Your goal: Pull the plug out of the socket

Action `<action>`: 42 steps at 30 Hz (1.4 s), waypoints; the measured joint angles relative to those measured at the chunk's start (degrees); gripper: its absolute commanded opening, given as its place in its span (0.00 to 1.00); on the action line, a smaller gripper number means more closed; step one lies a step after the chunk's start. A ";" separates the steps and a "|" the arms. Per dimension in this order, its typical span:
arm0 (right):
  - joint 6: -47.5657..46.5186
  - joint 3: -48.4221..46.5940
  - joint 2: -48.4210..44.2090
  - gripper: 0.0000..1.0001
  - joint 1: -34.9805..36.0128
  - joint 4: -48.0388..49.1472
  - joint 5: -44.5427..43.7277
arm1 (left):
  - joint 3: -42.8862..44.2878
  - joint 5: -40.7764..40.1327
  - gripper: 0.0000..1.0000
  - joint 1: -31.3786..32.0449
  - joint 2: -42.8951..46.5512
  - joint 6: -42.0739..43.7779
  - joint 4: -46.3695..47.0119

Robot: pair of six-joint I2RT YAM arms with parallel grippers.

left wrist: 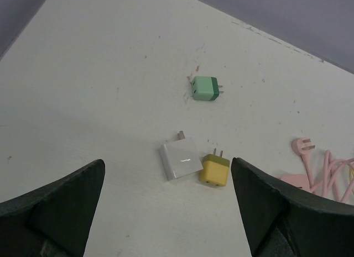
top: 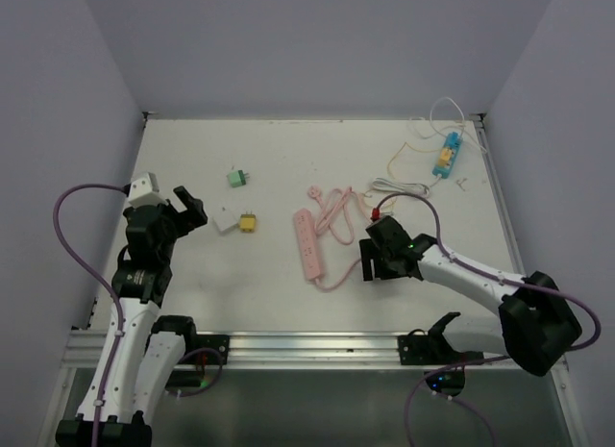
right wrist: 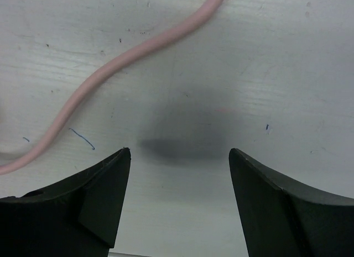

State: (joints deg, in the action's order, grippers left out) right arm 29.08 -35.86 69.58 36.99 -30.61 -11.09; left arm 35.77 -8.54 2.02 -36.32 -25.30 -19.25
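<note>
A pink power strip (top: pixel 309 243) lies mid-table, its sockets empty as far as I can tell, its pink cord (top: pixel 338 211) coiled beside it and ending in a pink plug (top: pixel 314 191). A small blue socket block (top: pixel 445 156) with a yellow piece on it lies at the back right among white cables (top: pixel 452 111). My right gripper (top: pixel 378 266) is open and empty, low over bare table just right of the pink strip; the cord (right wrist: pixel 121 61) crosses its view. My left gripper (top: pixel 188 205) is open and empty at the left.
Three loose adapters lie left of the strip: green (top: pixel 238 179), white (top: pixel 226 219) and yellow (top: pixel 248 222); all also show in the left wrist view, with the green one (left wrist: pixel 206 88) farthest. A small red cable connector sits on my right gripper. Walls enclose the table.
</note>
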 measured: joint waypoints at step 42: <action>-12.41 -62.25 39.63 0.83 -1.62 -1.42 -3.65 | -0.04 -6.91 1.00 4.57 2.49 0.92 0.26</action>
State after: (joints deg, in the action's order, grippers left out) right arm 16.67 -98.10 109.21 35.38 -32.03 -14.74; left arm 35.73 -15.44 6.59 -33.82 -24.38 -18.98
